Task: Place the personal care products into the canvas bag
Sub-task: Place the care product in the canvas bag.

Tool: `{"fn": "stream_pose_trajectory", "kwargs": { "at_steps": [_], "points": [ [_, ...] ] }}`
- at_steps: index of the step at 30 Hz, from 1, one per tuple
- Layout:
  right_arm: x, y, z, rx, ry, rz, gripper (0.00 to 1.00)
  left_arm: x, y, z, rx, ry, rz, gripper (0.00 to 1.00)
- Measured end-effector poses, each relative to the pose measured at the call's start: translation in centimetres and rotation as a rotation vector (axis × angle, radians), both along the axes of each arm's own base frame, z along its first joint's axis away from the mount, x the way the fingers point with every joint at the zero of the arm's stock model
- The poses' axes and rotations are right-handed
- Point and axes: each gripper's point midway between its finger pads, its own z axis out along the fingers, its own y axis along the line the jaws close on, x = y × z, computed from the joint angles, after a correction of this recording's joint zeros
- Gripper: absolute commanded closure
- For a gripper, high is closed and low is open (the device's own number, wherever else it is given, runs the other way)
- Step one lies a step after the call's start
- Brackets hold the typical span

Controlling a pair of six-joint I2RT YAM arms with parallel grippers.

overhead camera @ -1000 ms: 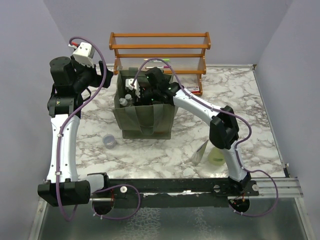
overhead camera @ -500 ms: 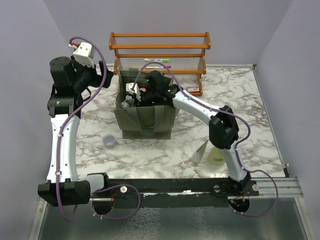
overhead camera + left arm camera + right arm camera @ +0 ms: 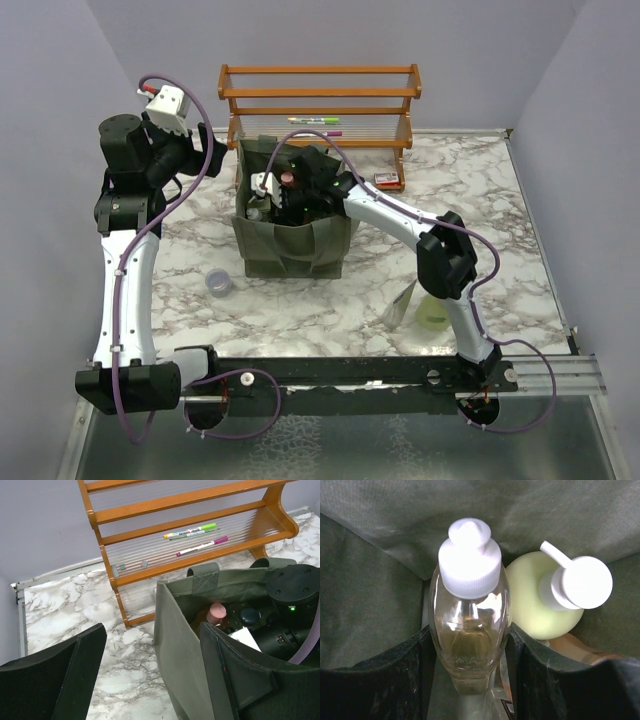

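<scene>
Hiding right hand [image 3: 470, 636] and clear bottle [image 3: 469, 600]: canvas bag [image 3: 290, 252].

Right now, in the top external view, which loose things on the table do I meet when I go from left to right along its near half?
lavender cup → canvas bag → grey pouch → pale green bottle

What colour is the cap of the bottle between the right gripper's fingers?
White bottle cap; best in right wrist view.
</scene>
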Motion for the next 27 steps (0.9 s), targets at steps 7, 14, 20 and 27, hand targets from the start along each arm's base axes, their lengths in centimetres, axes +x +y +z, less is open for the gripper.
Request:
{"fn": "stream_pose_trajectory", "kwargs": {
  "at_steps": [7,14,20,27],
  "points": [
    [0.6,0.0,0.8,-0.001,-0.035,-0.009,0.34,-0.1,0.0,0.1,0.002,-0.005,-0.003,0.22],
    [1.3,0.3,2.2,0.015,-0.069,-0.019,0.31,-0.2,-0.1,0.1,0.005,-0.005,-0.009,0.22],
    [1.3,0.3,2.3,0.015,-0.069,-0.02,0.3,-0.2,-0.1,0.1,0.011,-0.008,-0.012,0.22],
    [1.3,0.3,2.7,0.018,-0.061,-0.026,0.26,-0.3,-0.1,0.3,0.017,-0.014,-0.014,0.22]
  ]
}}
